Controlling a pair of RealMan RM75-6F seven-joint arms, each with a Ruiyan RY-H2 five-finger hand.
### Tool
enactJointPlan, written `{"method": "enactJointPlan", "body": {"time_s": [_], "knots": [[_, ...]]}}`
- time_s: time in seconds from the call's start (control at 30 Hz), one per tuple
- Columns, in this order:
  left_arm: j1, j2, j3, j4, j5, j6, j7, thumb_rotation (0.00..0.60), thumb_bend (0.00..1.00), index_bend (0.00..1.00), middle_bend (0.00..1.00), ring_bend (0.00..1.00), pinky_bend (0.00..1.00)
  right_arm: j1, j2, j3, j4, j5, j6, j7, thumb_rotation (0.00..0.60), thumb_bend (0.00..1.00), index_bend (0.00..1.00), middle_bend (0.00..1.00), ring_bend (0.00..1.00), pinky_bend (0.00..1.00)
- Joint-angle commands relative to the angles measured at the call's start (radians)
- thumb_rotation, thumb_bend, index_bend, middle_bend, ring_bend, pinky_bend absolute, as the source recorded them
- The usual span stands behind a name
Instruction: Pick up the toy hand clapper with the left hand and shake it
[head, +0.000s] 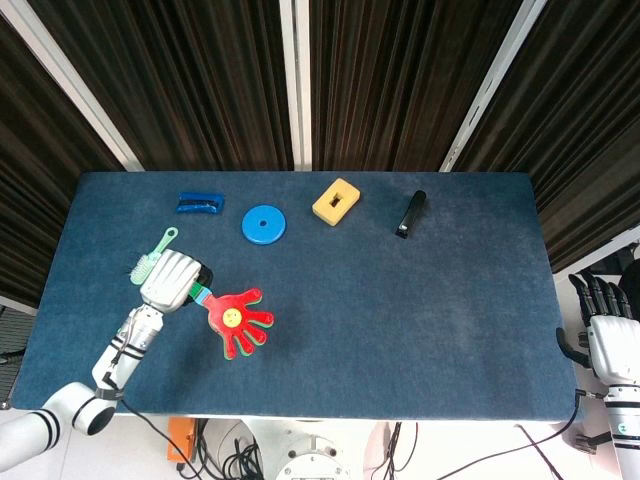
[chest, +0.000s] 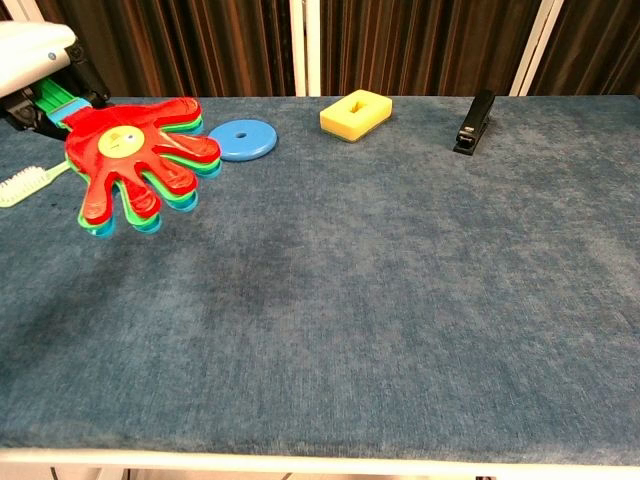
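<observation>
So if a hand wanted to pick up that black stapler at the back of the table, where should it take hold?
Probably across the long narrow body of the black stapler, near its middle, coming down from above. It lies flat on the blue table with its length running front to back, so fingers could close on its two long sides. Nothing stands close; the yellow block sits well apart.

From overhead I logged my left hand (head: 171, 279) gripping the toy hand clapper (head: 238, 321) by its green handle above the blue table (head: 400, 320), beside a green brush (head: 153, 257).
</observation>
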Motion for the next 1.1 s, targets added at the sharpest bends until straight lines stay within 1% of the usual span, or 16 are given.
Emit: {"method": "enactJointPlan", "body": {"time_s": [0.03,0.2,0.3,0.37,0.4,0.43,0.47,0.5,0.53,0.6,0.63,0.67,0.73,0.8,0.93,1.1], "knots": [[0.012,-0.048,-0.004,-0.042,-0.118,-0.053,0.072,0.600,0.49,1.00,1.00,1.00,1.00,0.000,0.001,0.000,0.001,0.001,0.000,0.000,0.600,0.33,0.00,0.00,0.00,0.00],[0.016,-0.097,-0.005,-0.034,-0.210,-0.082,0.150,0.600,0.49,1.00,1.00,1.00,1.00,-0.001,0.005,0.004,0.001,0.009,-0.002,0.000,0.600,0.33,0.00,0.00,0.00,0.00],[0.013,-0.112,0.002,-0.034,-0.244,-0.104,0.184,0.600,0.49,1.00,1.00,1.00,1.00,0.002,0.005,0.004,0.002,0.011,-0.008,0.000,0.600,0.33,0.00,0.00,0.00,0.00],[0.010,-0.110,0.010,-0.051,-0.271,-0.135,0.198,0.600,0.49,0.91,0.96,0.98,0.99,0.004,0.003,0.003,0.002,0.010,-0.010,-0.001,0.600,0.33,0.00,0.00,0.00,0.00],[0.009,-0.106,0.014,-0.062,-0.282,-0.150,0.195,0.600,0.48,0.78,0.86,0.92,0.94,0.004,0.003,0.003,0.002,0.009,-0.011,0.000,0.600,0.33,0.00,0.00,0.00,0.00],[0.006,-0.095,0.021,-0.078,-0.299,-0.182,0.192,0.600,0.48,0.56,0.65,0.74,0.81,0.005,0.002,0.003,0.002,0.010,-0.012,0.000,0.600,0.33,0.00,0.00,0.00,0.00],[0.001,-0.082,0.026,-0.090,-0.311,-0.206,0.193,0.600,0.48,0.43,0.50,0.59,0.70,0.005,0.002,0.004,0.003,0.011,-0.013,0.001,0.600,0.33,0.00,0.00,0.00,0.00],[-0.003,-0.072,0.028,-0.098,-0.320,-0.221,0.199,0.600,0.47,0.25,0.29,0.36,0.52,0.005,0.002,0.004,0.004,0.012,-0.014,0.002,0.600,0.33,0.00,0.00,0.00,0.00],[-0.006,-0.063,0.028,-0.106,-0.325,-0.224,0.206,0.600,0.45,0.10,0.12,0.15,0.34,0.005,0.002,0.004,0.005,0.014,-0.014,0.003,0.600,0.33,0.00,0.00,0.00,0.00],[-0.003,-0.056,0.025,-0.117,-0.321,-0.211,0.193,0.600,0.42,0.02,0.01,0.03,0.19,0.003,0.003,0.005,0.007,0.016,-0.012,0.005,0.600,0.33,0.00,0.00,0.00,0.00],[-0.001,-0.049,0.022,-0.124,-0.316,-0.201,0.180,0.600,0.39,0.01,0.00,0.00,0.14,0.002,0.004,0.006,0.007,0.017,-0.010,0.007,0.600,0.33,0.00,0.00,0.00,0.00],[0.000,-0.043,0.021,-0.128,-0.313,-0.195,0.173,0.600,0.37,0.00,0.00,0.00,0.11,0.001,0.005,0.007,0.007,0.018,-0.008,0.008,0.600,0.33,0.00,0.00,0.00,0.00],[-0.001,-0.017,0.024,-0.148,-0.312,-0.199,0.170,0.600,0.27,0.00,0.00,0.00,0.07,0.000,0.007,0.009,0.006,0.017,-0.004,0.008,0.600,0.33,0.00,0.00,0.00,0.00],[-0.002,0.013,0.027,-0.176,-0.323,-0.211,0.184,0.600,0.22,0.00,0.00,0.00,0.05,0.000,0.007,0.009,0.004,0.014,-0.001,0.008,0.600,0.33,0.00,0.00,0.00,0.00],[-0.002,0.072,0.037,-0.244,-0.351,-0.219,0.233,0.600,0.20,0.00,0.00,0.00,0.01,0.002,0.005,0.008,-0.001,0.010,-0.002,0.003,0.600,0.33,0.00,0.00,0.00,0.00],[0.017,0.131,0.054,-0.312,-0.363,-0.194,0.257,0.600,0.20,0.00,0.00,0.00,0.00,0.003,0.003,0.006,-0.005,0.004,0.001,-0.002,0.600,0.33,0.00,0.00,0.00,0.00]]}}
